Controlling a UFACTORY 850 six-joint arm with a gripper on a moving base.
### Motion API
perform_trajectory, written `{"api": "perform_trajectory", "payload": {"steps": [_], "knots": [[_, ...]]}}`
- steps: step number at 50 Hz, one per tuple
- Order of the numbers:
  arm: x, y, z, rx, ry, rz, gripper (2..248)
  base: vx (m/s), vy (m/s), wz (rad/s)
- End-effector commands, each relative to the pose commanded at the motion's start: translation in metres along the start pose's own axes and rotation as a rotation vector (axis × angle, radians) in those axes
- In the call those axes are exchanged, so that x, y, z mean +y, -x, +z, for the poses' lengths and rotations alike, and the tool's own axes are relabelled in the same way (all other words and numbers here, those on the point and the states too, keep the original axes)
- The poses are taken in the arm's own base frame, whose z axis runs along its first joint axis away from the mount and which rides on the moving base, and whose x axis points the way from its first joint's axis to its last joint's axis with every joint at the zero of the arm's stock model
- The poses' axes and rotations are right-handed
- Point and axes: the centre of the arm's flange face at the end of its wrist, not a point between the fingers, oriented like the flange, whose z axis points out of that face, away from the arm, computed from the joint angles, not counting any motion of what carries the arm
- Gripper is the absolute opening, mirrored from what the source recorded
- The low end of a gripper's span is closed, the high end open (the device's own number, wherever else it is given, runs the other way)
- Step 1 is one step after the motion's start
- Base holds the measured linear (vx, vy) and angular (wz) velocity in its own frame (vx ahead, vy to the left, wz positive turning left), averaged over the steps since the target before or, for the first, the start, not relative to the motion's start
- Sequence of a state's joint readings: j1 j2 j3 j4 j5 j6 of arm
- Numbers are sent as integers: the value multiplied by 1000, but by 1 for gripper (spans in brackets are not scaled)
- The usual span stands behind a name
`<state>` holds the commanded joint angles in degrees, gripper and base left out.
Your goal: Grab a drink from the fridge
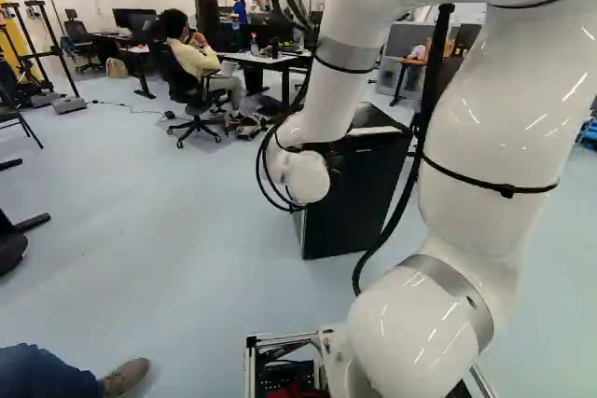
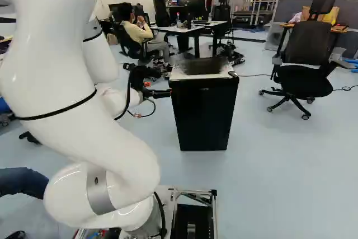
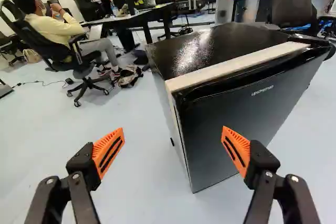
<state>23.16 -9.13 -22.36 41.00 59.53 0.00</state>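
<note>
In the right base view my gripper (image 2: 159,84) is beside the upper part of the black fridge (image 2: 204,116), on its left. The wrist view has the gripper (image 3: 172,148) open, its orange-padded fingers wide apart with nothing held between them. Ahead of it, the fridge (image 3: 236,121) stands upright on the floor with its door shut; a pale strip runs along the top front edge. One finger overlaps the dark door face in that view, the other overlaps bare floor. My wrist hides the gripper in the left base view. No drink can be seen in the fridge, whose inside is hidden.
Beyond the fridge are desks (image 2: 193,31) and a seated person. An office chair (image 2: 306,62) stands right of the fridge in the right base view. A leg and shoe (image 1: 124,377) are close to the base at the left. A cable lies on the floor behind the fridge.
</note>
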Motion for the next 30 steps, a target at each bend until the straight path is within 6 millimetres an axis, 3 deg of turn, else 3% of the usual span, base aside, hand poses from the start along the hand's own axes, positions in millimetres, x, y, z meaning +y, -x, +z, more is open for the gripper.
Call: {"api": "perform_trajectory", "payload": {"steps": [30], "knots": [[-27,26,20,62,122,19,247,0,0,0]]}}
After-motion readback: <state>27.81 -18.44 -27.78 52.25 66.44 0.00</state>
